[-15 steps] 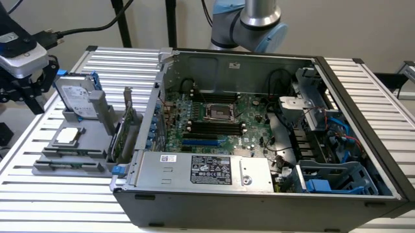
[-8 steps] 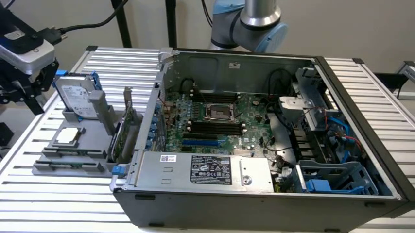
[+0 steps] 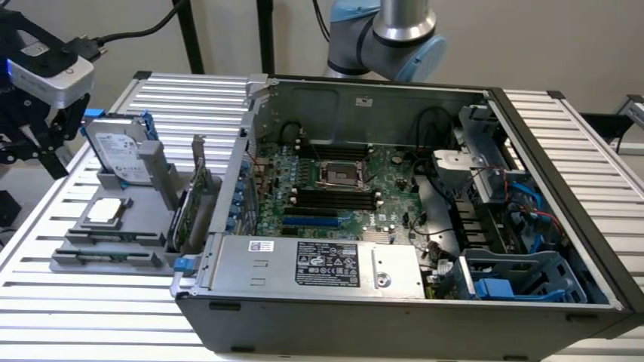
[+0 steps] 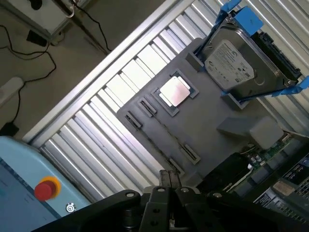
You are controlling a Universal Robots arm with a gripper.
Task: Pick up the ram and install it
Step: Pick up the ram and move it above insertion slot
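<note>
Barely begun: my gripper [image 4: 170, 178], jaws shut and empty, hovers over the parts holder [image 4: 212, 145] at nine o'clock of the case [image 3: 403, 324], memory slots [image 3: 332, 197] bare.

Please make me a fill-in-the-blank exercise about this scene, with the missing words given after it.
1. The hard drive has ____ side rails.
2. The square chip lies flat on the ____ tray.
3. The pincer above the tray is ____.
Missing words: blue; grey; shut.
</note>
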